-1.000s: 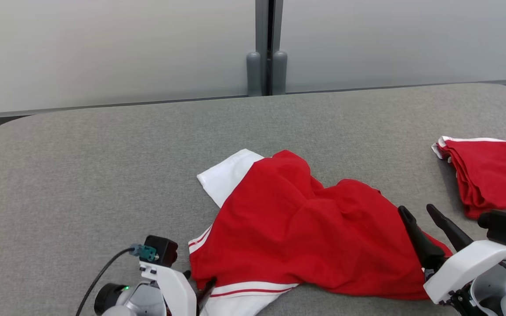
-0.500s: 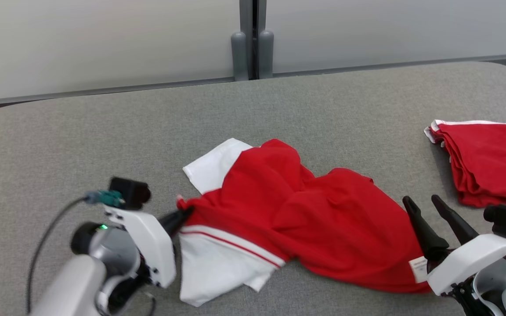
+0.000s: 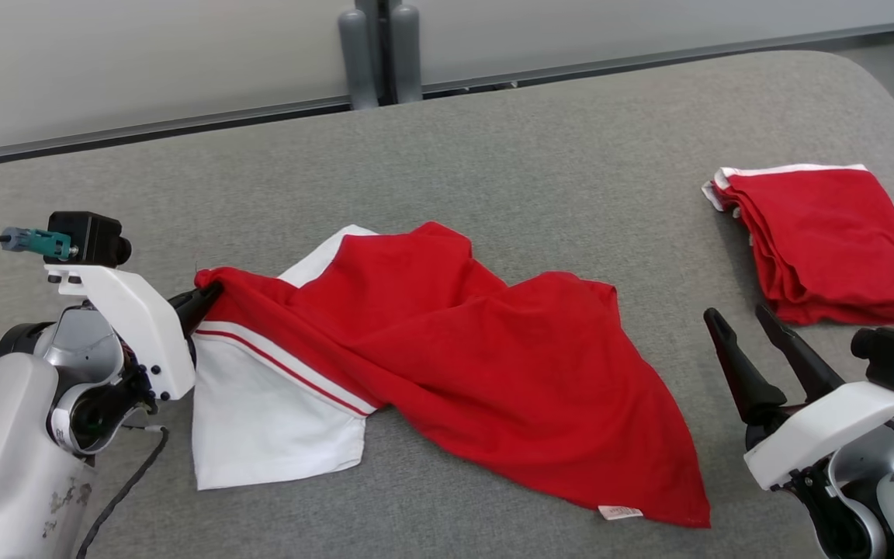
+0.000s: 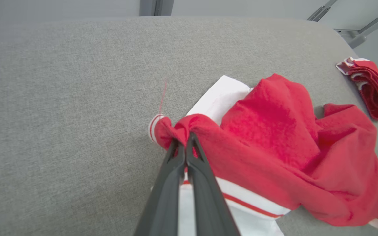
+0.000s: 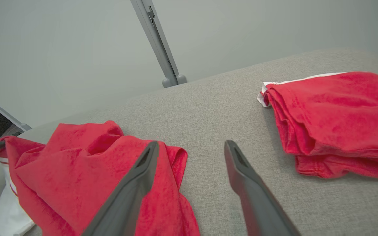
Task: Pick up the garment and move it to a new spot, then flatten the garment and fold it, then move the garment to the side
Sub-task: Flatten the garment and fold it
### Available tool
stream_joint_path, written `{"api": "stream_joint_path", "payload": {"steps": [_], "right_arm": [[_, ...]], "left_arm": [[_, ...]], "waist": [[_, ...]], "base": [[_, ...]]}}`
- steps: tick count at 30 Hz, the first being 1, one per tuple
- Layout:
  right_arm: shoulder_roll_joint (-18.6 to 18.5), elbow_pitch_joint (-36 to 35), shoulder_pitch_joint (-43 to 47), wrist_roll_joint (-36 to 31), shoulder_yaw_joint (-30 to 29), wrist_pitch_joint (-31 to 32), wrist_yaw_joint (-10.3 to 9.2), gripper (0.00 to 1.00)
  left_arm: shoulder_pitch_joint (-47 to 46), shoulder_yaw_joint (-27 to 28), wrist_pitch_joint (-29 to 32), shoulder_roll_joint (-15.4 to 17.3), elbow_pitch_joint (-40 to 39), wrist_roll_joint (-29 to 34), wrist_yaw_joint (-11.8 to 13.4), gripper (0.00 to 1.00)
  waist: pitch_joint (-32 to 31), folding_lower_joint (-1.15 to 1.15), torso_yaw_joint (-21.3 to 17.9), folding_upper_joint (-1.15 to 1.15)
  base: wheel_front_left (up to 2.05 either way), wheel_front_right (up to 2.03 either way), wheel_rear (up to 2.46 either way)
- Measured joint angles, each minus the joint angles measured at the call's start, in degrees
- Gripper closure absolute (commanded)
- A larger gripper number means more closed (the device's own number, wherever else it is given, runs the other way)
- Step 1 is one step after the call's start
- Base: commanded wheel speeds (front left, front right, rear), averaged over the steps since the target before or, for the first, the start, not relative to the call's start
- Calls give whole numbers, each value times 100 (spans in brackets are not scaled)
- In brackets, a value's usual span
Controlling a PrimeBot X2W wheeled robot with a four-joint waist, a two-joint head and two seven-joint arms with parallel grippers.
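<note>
Grey padded table (image 3: 540, 132): at left, the left gripper (image 3: 210, 293) clamps shut on a bunched red edge of the garment (image 3: 493, 349), apparently to drag it somewhere new. It sprawls mid-table, long axis running left to right, while the right gripper (image 3: 736, 312) waits near its right end, fingers wide apart and empty.

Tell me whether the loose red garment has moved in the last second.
Yes. The left gripper is shut on a corner of the garment and has dragged it toward the robot's left, away from the folded red pile.
</note>
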Motion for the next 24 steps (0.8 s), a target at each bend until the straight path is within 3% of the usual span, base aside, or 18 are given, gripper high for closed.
{"api": "stream_joint_path", "payload": {"steps": [1, 2, 3, 7, 13, 20, 24], "right_arm": [[-1, 19, -9, 3, 21, -31, 0, 0], [-5, 42, -15, 5, 33, -41, 0, 0], [-10, 65, -25, 14, 42, -53, 0, 0], [-32, 121, -38, 52, 37, -146, 0, 0], [-59, 146, -24, 47, 21, -282, 0, 0], [-77, 124, 46, -8, -32, -389, 0, 0], [-89, 70, 105, -40, -85, -391, 0, 0]], "left_arm": [[-56, -48, -40, -2, 123, -43, -1, 71], [-105, -99, -63, 1, 252, -73, 0, 7], [-140, -177, -79, 23, 359, -103, -1, 0], [-210, -386, -294, 121, 525, -292, -1, 0], [-173, -650, -801, 500, 159, -356, -1, 0], [527, -844, -1088, 683, -313, -355, 5, 0], [1068, -913, -1319, 603, -683, -309, 280, 0]], "waist": [[18, 0, -35, 0], [34, 1, -63, 0], [48, 0, -84, 0], [27, 0, -76, 0], [-148, 0, 79, 0], [-366, 0, 320, 0], [-441, 0, 469, 0]], "base": [[0, 0, 0], [0, 0, 0], [0, 0, 0], [0, 0, 0], [0, 0, 0], [0, 0, 0], [0, 0, 0]]}}
